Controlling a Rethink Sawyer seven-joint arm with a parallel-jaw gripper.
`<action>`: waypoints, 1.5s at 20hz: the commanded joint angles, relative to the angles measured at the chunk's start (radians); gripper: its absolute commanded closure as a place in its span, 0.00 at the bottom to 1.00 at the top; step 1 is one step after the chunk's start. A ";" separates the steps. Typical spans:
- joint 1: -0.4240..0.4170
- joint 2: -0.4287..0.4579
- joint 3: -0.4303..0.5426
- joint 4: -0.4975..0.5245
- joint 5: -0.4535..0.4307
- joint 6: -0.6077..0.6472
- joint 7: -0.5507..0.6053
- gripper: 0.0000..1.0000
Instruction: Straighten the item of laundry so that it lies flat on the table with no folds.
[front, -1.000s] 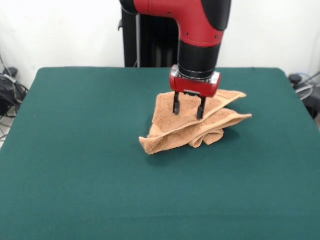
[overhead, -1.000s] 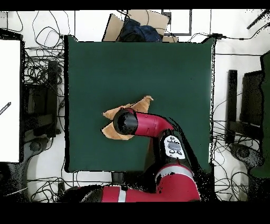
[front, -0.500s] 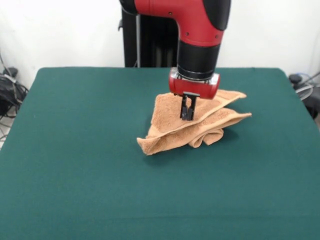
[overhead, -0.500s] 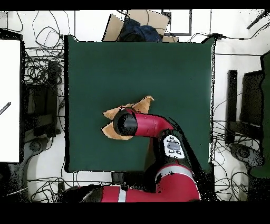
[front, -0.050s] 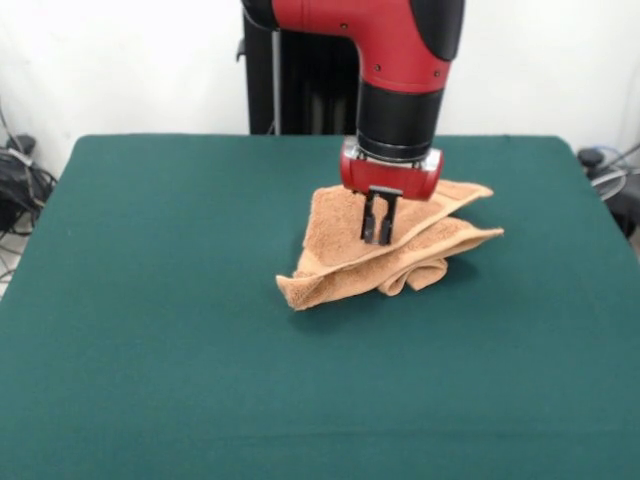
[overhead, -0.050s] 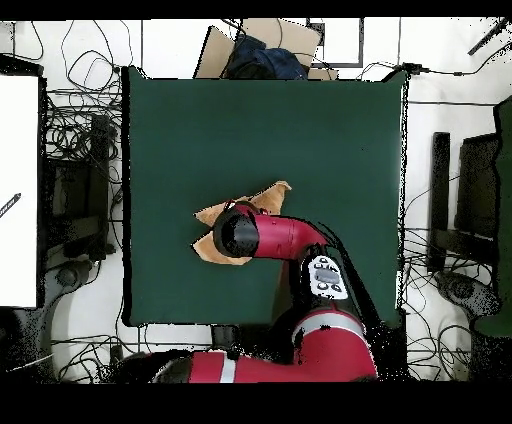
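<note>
Towel (front, -0.050s: 395, 252): tan terry, crumpled (layered folds) | fingers (front, -0.050s: 377, 238): pinched together on top layer | table (front, -0.050s: 150, 300): green cloth

Even, bright indoor light is seen across the dark green cloth-covered table (front, -0.050s: 150, 330), apparently cast from above. Only a soft, narrow shadow is thrown beneath the crumpled orange-tan terry towel (front, -0.050s: 340, 275) along its near edge. A faint sheen is caught on the glossy red and black robot arm (front, -0.050s: 400, 50). The white wall behind is rendered pale and slightly washed out. The front view is kept reasonably sharp throughout.
</note>
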 joint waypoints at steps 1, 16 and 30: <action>0.012 0.012 0.071 -0.040 -0.046 -0.061 0.076 0.00; 0.057 -0.004 0.038 -0.035 -0.025 -0.019 0.096 0.00; 0.035 0.052 0.068 -0.053 -0.026 -0.063 0.096 0.00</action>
